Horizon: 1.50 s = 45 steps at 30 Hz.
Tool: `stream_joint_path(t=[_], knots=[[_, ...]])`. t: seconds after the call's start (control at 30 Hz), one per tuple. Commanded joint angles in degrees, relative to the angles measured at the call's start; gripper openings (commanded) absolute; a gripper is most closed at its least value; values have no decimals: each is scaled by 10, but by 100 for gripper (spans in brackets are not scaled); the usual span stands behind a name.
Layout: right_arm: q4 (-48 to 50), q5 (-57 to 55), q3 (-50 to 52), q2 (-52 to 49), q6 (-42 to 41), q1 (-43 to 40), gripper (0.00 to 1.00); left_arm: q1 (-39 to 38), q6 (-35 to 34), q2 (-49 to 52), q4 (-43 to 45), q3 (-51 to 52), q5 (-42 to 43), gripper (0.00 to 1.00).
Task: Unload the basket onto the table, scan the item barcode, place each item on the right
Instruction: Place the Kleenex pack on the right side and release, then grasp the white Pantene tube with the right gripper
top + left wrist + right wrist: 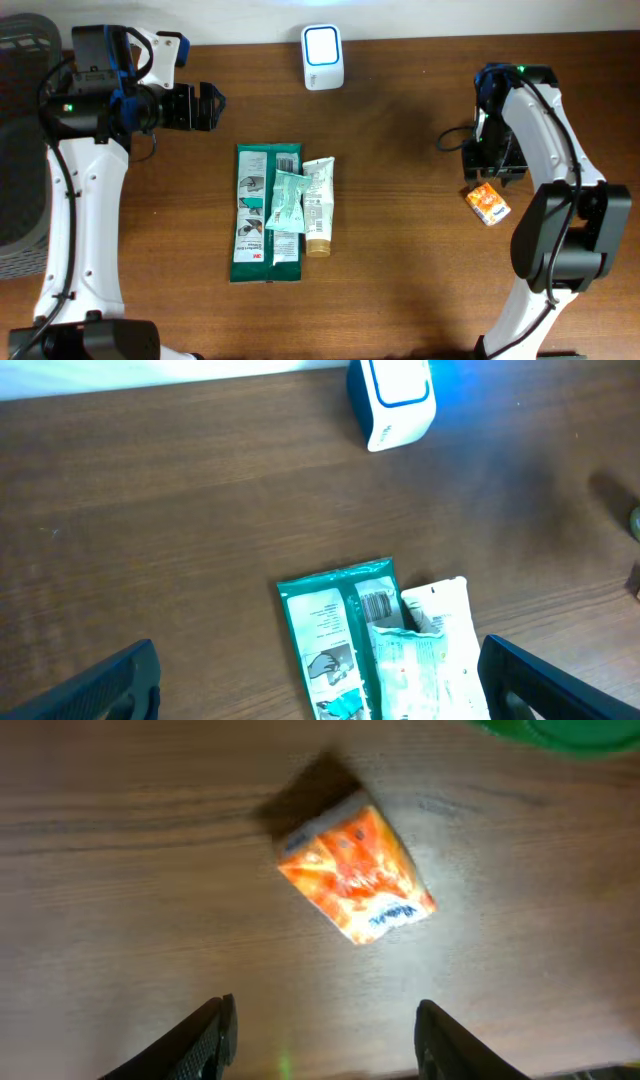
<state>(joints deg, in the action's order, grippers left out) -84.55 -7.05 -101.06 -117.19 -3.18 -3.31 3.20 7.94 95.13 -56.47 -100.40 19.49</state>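
A small orange packet [487,203] [355,875] lies flat on the wooden table at the right. My right gripper [325,1008] [492,172] hovers just beside it, open, with nothing between its fingers. The white barcode scanner [323,55] [392,400] stands at the table's far edge with its window lit blue. In the middle lie a green flat pack [255,215] [335,630], a pale teal pouch [288,200] [420,670] and a white tube [319,205] [445,600], overlapping. My left gripper [212,105] [318,650] is wide open at the far left, above and apart from this pile.
A dark grey basket [20,150] stands off the table's left edge. A green object [560,730] shows at the top right of the right wrist view. A black cable [452,138] lies near the right arm.
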Motion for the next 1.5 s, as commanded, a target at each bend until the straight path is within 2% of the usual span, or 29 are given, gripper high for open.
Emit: stream_joint_path(t=[0.0,0.07,0.1,0.17,0.23,0.27,0.33,0.47,0.63,0.67,0.73,0.83,0.9,0.97,1.07,1.1,1.13,1.17,1.23,1.3,1.33,1.4,1.47], knots=[[-9,155,-104,22,28,11,55,3,9,-3,-1,-6,0,99],[0,281,-126,24,30,46,55,3,9,-3,-1,-6,0,99],[35,346,-106,19,24,85,60,3,9,-3,-1,-6,0,99],[93,372,-61,13,-5,129,82,3,9,-3,-1,-6,0,99],[159,387,-3,13,-26,164,89,3,9,-3,-1,-6,0,99],[228,404,49,13,-68,194,89,3,10,-3,-1,-6,0,99],[317,403,114,13,-137,226,79,3,9,-3,-1,-6,0,99],[544,398,264,11,-233,277,70,3,9,-3,-1,-6,0,99],[617,409,298,-24,-239,300,70,3,9,-3,-1,-6,0,99],[622,407,298,-24,-239,306,66,3,9,-3,-1,-6,0,99],[616,387,298,-24,-239,311,43,3,9,-3,-1,-6,0,99],[603,383,298,-23,-238,308,16,3,9,-3,-1,-6,0,99],[583,388,294,-12,-215,296,4,3,9,-3,-1,-6,0,99],[529,387,270,7,-157,275,4,3,9,-3,-1,-6,0,99],[370,345,194,14,19,225,4,3,10,-3,-1,-6,0,99],[363,326,190,14,32,211,16,3,9,-3,-1,-6,0,99],[362,318,188,14,32,197,41,3,9,-3,-1,-6,0,99],[344,321,174,14,32,181,56,3,9,-3,-1,-6,0,99],[247,320,86,14,32,168,57,3,9,-3,-1,-6,0,99],[160,326,8,14,25,190,42,3,9,-3,-1,-6,0,99],[135,350,7,14,22,213,36,3,9,-3,-1,-6,0,99],[110,354,32,11,17,273,36,3,9,-3,-1,-6,0,99],[111,317,83,8,-38,325,37,3,9,-3,-1,-6,0,99]])
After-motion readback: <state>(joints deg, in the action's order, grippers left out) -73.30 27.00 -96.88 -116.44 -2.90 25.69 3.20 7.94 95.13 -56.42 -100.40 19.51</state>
